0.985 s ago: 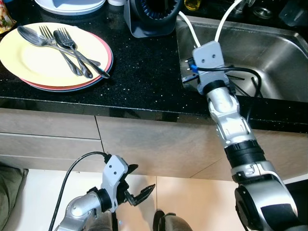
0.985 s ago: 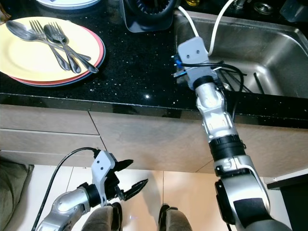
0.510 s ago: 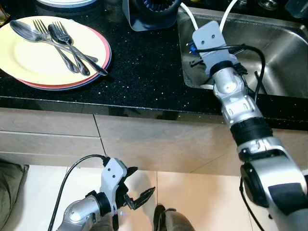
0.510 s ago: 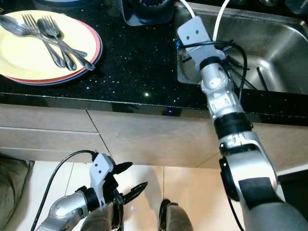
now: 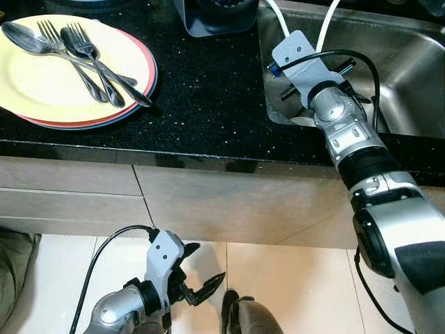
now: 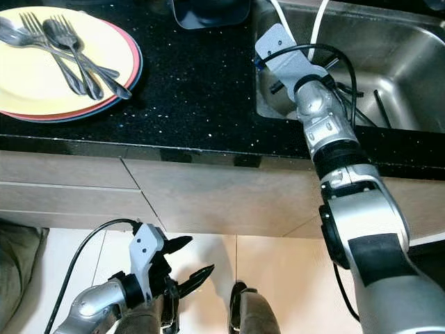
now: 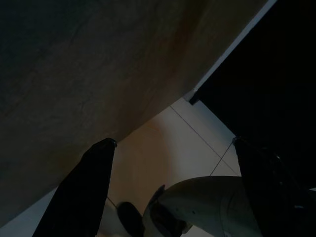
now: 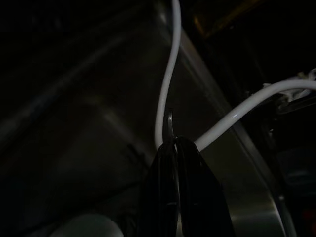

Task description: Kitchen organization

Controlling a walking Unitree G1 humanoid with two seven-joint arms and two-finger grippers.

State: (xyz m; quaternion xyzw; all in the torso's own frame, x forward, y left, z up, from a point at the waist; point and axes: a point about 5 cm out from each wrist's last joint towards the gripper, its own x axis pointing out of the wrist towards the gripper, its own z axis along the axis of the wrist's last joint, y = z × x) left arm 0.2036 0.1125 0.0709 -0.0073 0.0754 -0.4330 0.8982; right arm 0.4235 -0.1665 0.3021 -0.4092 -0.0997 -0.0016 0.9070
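Note:
My right arm (image 5: 348, 139) reaches over the black counter's edge into the steel sink (image 5: 410, 76). In the right wrist view my right gripper (image 8: 174, 145) is shut, and a thin metal sliver (image 8: 169, 123) sticks out from between its fingertips; what it is I cannot tell. Two white hoses (image 8: 170, 74) run just beyond it. On the counter's left, a yellow plate (image 5: 42, 83) tops a small stack and carries two forks and two spoons (image 5: 83, 59). My left gripper (image 5: 203, 268) hangs open near the floor.
A black appliance base (image 5: 215, 14) stands on the black counter (image 5: 201, 90) beside the sink. Beige drawer fronts (image 5: 208, 202) lie below the counter, above pale floor tiles. A pale round object (image 8: 84, 227) lies in the sink near my right fingers.
My right wrist has pushed further over the sink's rim and turned. The view has shifted slightly. The left arm still hangs low and open.

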